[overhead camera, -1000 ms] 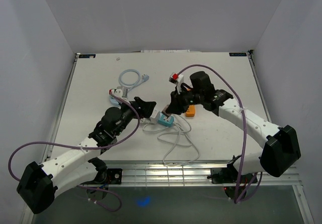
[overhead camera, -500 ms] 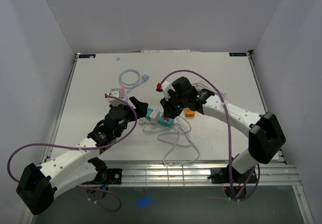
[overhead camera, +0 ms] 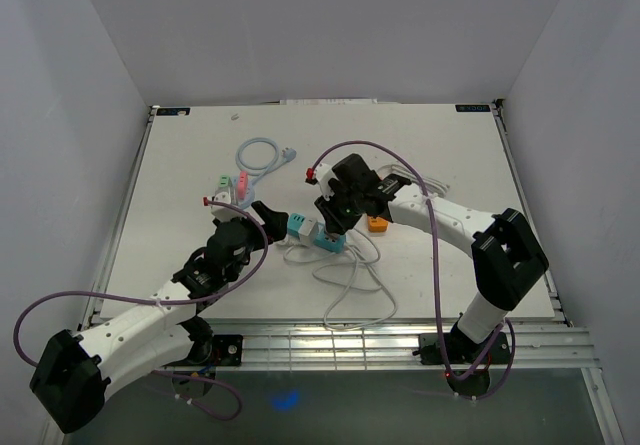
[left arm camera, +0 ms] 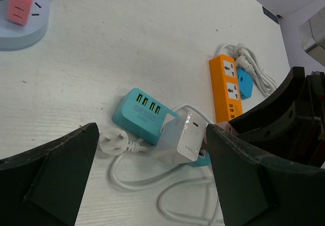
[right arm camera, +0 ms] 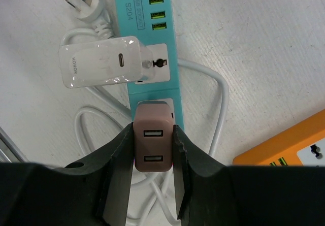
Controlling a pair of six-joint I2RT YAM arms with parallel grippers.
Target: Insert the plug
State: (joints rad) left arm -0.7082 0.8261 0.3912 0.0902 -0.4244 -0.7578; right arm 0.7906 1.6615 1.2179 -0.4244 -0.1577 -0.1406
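Observation:
A teal power strip [overhead camera: 308,231] lies mid-table, with a white charger [left arm camera: 184,137] plugged into its middle socket. My right gripper [overhead camera: 332,227] is shut on a pink-brown two-port USB plug [right arm camera: 154,146]. It holds the plug upright against the end socket of the strip [right arm camera: 147,28], just below the white charger [right arm camera: 101,62]. I cannot tell how deep the pins sit. My left gripper [overhead camera: 272,217] is open and empty, its jaws wide apart on either side of the strip [left arm camera: 144,109], hovering just left of it.
An orange power strip [overhead camera: 378,223] lies right of the teal one. A round blue socket with a pink top [overhead camera: 228,187] and a coiled white cable [overhead camera: 258,155] lie further back. A loose white three-pin plug [left arm camera: 112,139] and cable loops [overhead camera: 352,275] lie by the strip.
My right gripper has moved down with the plug onto the teal strip's end socket. My left gripper has drawn back a little to the left.

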